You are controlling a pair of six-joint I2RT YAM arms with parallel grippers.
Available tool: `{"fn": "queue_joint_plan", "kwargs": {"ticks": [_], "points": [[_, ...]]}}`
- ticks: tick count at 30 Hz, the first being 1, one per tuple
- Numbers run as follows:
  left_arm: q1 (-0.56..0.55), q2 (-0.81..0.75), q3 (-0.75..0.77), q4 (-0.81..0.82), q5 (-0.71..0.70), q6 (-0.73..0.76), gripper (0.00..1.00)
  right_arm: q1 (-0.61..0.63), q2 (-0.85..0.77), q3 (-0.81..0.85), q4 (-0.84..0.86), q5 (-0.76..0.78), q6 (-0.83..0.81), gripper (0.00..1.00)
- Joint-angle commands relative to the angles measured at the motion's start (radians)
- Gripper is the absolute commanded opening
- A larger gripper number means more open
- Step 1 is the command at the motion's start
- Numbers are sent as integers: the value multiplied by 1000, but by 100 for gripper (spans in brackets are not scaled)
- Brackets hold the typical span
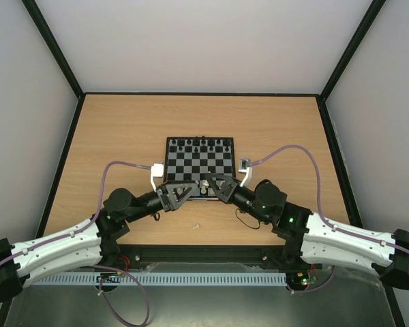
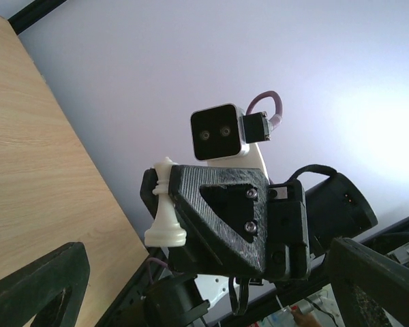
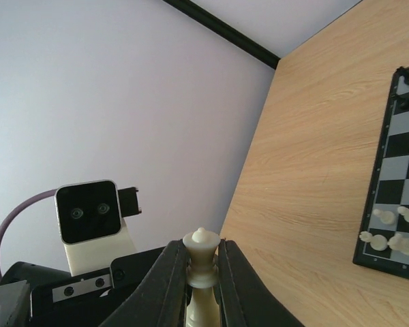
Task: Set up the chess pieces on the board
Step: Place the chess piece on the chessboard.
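The board [image 1: 200, 163] lies mid-table, with black pieces [image 1: 202, 144] on its far rows. Both grippers meet above its near edge. My right gripper [image 1: 213, 184] is shut on a tall cream chess piece [image 3: 202, 262], gripped just under its head and held in the air; it also shows in the left wrist view [image 2: 165, 208]. My left gripper [image 1: 182, 192] is open and empty, its fingers [image 2: 44, 286] spread wide, facing the right gripper [image 2: 225, 218]. A few white pieces [image 3: 390, 228] stand on the board's [image 3: 395, 170] near rows; the grippers hide others from above.
A small pale bit [image 1: 196, 225] lies on the wooden table between the arms, near the front edge. Pale walls with black edge strips [image 1: 63, 146] enclose the table. The cables [image 1: 290, 151] arch beside the board.
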Motion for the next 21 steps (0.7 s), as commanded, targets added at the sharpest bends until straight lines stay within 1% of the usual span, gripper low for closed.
{"fn": "queue_joint_plan", "kwargs": {"ticks": [1, 4, 8, 11, 21], "points": [[-5, 5, -9, 75, -19, -10, 97, -4, 47, -5, 131, -29, 23, 12], [-5, 12, -7, 76, -15, -9, 92, -3, 70, -4, 154, -37, 26, 12], [-5, 9, -11, 74, -17, -9, 77, -3, 81, -1, 174, -47, 23, 12], [-5, 9, -14, 75, -16, -9, 69, -4, 87, 3, 185, -54, 19, 12], [-5, 35, -14, 87, 4, -10, 58, -3, 114, 13, 207, -80, 15, 12]]}}
